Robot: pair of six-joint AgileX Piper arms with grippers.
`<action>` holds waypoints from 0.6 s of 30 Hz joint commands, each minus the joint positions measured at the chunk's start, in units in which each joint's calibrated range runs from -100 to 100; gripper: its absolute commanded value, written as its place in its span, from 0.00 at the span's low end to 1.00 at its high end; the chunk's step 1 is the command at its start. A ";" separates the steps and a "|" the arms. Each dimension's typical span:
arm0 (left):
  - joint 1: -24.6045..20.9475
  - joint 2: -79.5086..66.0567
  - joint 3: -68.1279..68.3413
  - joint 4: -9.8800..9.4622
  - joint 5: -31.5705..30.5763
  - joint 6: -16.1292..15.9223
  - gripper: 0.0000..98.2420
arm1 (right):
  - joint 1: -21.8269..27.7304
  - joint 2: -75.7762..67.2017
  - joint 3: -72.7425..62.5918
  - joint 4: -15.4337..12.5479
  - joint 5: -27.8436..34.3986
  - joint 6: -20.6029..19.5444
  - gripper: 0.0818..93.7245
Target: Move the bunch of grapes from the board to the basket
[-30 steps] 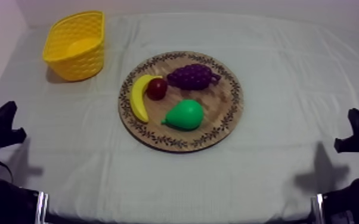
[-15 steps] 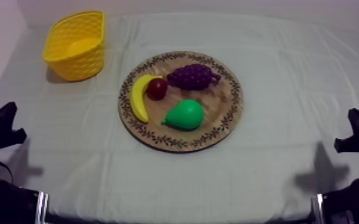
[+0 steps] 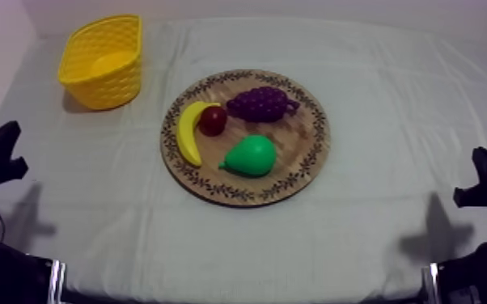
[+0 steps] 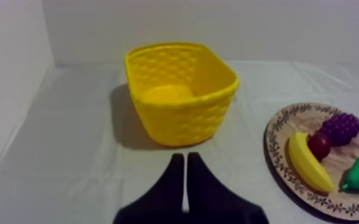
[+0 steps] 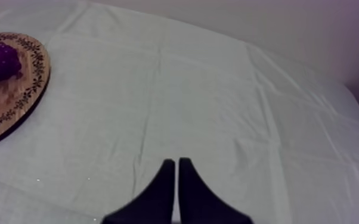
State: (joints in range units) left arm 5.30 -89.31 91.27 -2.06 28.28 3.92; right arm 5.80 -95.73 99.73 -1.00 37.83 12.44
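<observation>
Overhead, my left gripper [image 3: 0,154] is raised at its side of the cloth-covered table [image 3: 376,234] and my right gripper [image 3: 485,178] is raised at the other. Both are well apart from the wooden board [image 3: 315,154] lying between them. The bunch of grapes [image 3: 259,103] rests on the board's far part, next to the small red fruit [image 3: 212,120] and the banana [image 3: 184,136], and the pear [image 3: 251,155] lies on the near part. The yellow basket [image 3: 105,85] stands well beyond my left jaws.

From the left wrist, my jaws lie together as a narrow wedge, clamped on nothing. The basket stands upright straight ahead of them, and the board with the grapes lies off to their right.

From the right wrist, my jaws are likewise pressed together on nothing, with cloth ahead of them. The board's rim and the grapes are well off to their left.
</observation>
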 commanded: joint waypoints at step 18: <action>3.19 28.24 -26.43 0.08 -1.20 -1.72 0.00 | 0.02 -0.02 0.04 0.00 0.00 -0.01 0.00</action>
State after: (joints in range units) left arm 8.31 -64.35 66.65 -1.99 26.76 2.47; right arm 5.80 -95.73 99.73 -1.00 37.83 12.44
